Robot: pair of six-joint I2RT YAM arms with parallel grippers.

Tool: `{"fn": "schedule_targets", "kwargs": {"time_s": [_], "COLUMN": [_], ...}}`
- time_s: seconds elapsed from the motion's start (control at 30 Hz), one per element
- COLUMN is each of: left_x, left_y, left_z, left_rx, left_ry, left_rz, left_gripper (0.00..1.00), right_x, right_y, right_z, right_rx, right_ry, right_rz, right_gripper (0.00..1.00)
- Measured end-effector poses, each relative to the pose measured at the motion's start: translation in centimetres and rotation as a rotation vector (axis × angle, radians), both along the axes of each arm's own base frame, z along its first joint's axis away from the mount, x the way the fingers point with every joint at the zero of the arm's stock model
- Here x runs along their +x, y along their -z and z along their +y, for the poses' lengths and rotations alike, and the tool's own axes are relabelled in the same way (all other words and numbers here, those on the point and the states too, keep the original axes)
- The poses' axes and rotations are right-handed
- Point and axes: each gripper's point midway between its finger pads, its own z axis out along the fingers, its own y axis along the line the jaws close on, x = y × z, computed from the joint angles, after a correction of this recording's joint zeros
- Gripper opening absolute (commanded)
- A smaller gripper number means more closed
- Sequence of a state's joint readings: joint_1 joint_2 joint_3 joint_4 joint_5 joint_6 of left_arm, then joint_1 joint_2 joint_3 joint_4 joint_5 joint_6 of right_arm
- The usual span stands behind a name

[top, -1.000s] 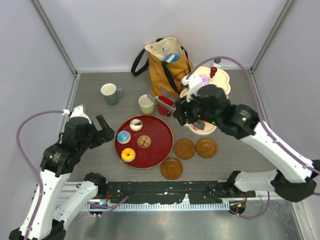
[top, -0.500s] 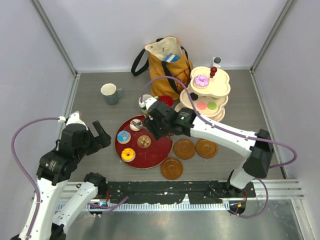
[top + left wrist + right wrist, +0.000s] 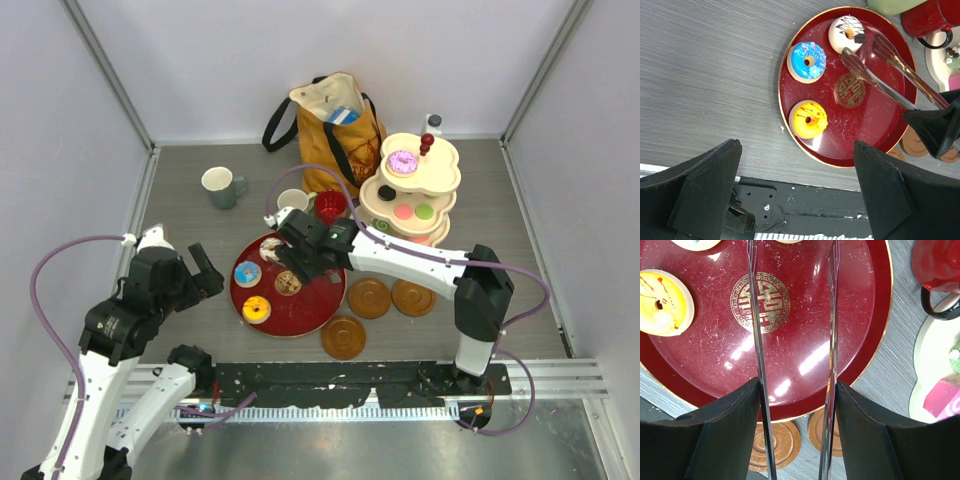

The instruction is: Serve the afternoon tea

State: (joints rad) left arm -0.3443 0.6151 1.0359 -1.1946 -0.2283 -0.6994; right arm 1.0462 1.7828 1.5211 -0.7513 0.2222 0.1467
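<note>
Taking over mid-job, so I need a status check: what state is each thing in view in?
left gripper: open, empty
right gripper: closed on the tongs
tongs: arms apart, empty, over the red tray
red tray: holds three donuts
saucers: three, bare
stand: upright, pink donut on top tier
grey-green mug: upright
red mug: upright
tote bag: top open

Spotting the big round red tray [image 3: 318, 300] on the grey table [image 3: 190, 190], gold emblem [image 3: 850, 90] at its centre. Over it, slanting tongs [image 3: 874, 79], tips spread apart. Further back, near the wall, a mustard-yellow tote bag [image 3: 335, 135], mouth open.
</note>
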Motion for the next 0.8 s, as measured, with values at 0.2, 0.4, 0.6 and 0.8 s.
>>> {"fn": "schedule_targets", "kwargs": {"time_s": [0.2, 0.4, 0.6, 0.8], "left_x": [0.0, -0.1, -0.1, 0.1], "left_y": [0.2, 0.5, 0.6, 0.6], "left_z": [0.0, 0.0, 0.0, -0.1], "left_rx": [0.002, 0.003, 0.002, 0.004], "left_ry": [0.000, -0.001, 0.000, 0.003], "left_rz": [0.006, 0.012, 0.013, 0.012], "left_gripper": [1.00, 1.00, 1.00, 1.00], "right_x": [0.5, 1.5, 2.3, 2.5], "right_y": [1.2, 2.1, 3.0, 2.7], "right_z": [1.2, 2.4, 3.1, 3.1], "right_rx": [-0.021, -0.038, -0.055, -0.050], "right_ry": [-0.026, -0.028, -0.022, -0.007], "right_rz": [0.013, 0.004, -0.003, -0.013], "right_gripper": [0.64, 0.64, 0.54, 0.47]}}
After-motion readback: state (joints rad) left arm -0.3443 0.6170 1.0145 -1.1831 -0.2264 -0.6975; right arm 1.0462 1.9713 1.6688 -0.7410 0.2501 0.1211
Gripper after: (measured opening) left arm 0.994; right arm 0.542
